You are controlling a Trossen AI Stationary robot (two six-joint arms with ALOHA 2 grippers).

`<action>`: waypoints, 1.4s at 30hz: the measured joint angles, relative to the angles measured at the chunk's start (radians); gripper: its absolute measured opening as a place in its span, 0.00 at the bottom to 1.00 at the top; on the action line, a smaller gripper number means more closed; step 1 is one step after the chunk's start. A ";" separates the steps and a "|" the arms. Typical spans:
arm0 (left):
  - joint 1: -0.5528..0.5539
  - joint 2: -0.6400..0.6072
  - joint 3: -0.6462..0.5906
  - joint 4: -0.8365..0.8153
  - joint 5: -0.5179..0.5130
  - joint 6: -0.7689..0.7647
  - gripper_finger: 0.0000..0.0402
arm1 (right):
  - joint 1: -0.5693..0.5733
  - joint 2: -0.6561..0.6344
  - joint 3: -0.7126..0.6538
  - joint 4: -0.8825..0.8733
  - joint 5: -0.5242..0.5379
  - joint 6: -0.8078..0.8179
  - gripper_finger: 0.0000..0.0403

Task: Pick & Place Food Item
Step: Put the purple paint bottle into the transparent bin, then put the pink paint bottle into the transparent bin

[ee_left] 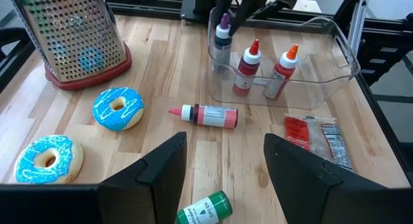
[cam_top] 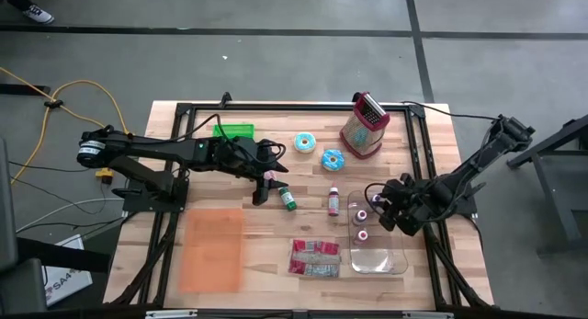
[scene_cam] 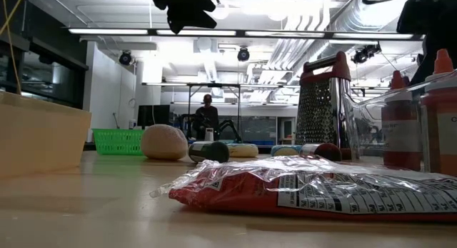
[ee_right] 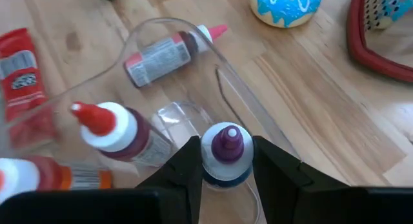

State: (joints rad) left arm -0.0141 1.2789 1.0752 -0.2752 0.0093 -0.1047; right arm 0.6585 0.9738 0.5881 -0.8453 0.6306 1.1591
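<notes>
Right wrist view: purple-capped bottle (ee_right: 226, 141) is seen upright at one end of the clear bin (ee_left: 335, 40), with the right gripper (ee_right: 225, 164) set down over it. Its fingers are closed narrow on the bottle's cap, one on each side. The bottle is judged light, stiff plastic with a smooth round body that is likely slippery. A hold low on the shoulder or across the body is judged safer than on the tapered cap. Tipping is a risk if it is let go off-vertical. Two red-capped bottles (ee_left: 246, 69) are stood just beside it in the same bin. A pink bottle (ee_left: 210, 115) is laid on the surface just outside the bin wall. A red snack packet (ee_left: 319, 137) is laid flat near the bin. Further off, two blue-iced donuts (ee_left: 118, 108) and a grater (ee_left: 71, 33) are seen. The left gripper (ee_left: 224, 140) is held over a green bottle (ee_left: 205, 211), fingers half open and nothing between them.
</notes>
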 joint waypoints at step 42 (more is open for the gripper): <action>0.000 0.000 0.000 0.000 0.000 0.000 0.50 | -0.006 -0.109 -0.006 0.020 0.047 -0.068 0.36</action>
State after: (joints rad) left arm -0.0140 1.2789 1.0752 -0.2752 0.0096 -0.1047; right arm 0.6525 0.8644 0.5819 -0.8249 0.6780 1.0912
